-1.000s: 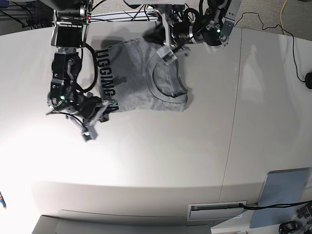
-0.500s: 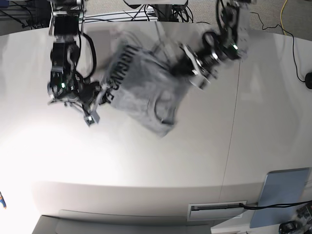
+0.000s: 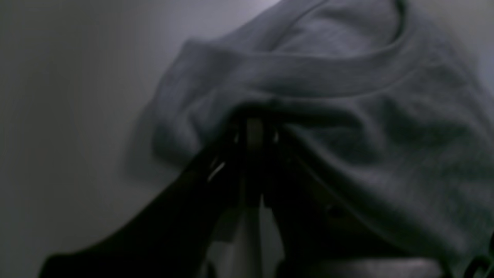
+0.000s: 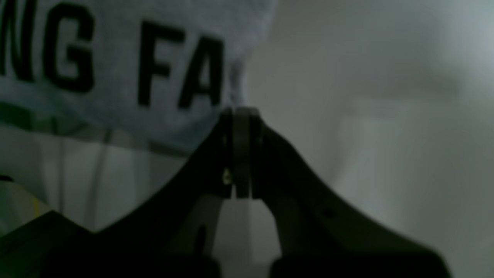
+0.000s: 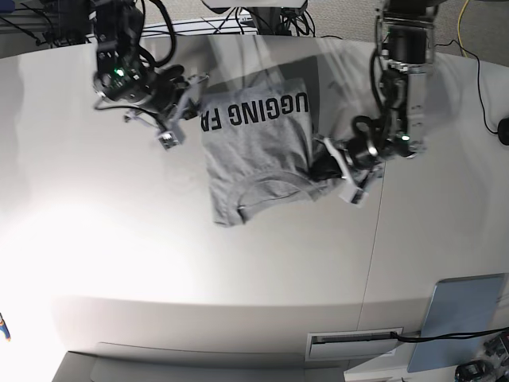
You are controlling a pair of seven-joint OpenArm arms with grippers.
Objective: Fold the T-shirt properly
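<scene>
The grey T-shirt [image 5: 254, 151] is folded and stretched between both grippers over the white table [image 5: 238, 278]. Black lettering runs along its far edge and the ribbed collar [image 5: 274, 185] lies toward the near edge. My right gripper [image 5: 193, 119] at the left of the base view is shut on the shirt's corner beside the letters. In the right wrist view its tips [image 4: 237, 114] pinch the T-shirt [image 4: 115, 58] just past "FA". My left gripper [image 5: 324, 169] is shut on the shirt's right edge near the collar. In the left wrist view it [image 3: 254, 125] bites into the bunched T-shirt [image 3: 347, 116].
A grey-blue panel [image 5: 465, 314] leans at the near right corner. Cables [image 5: 238, 20] cross behind the table's far edge. A small black object [image 5: 503, 131] sits at the right border. A seam [image 5: 378, 239] runs down the tabletop right of the shirt.
Both arms swung the shirt round: the left gripper came from the far edge toward the near right, the right gripper went toward the far edge. The lettering now runs along the far edge.
</scene>
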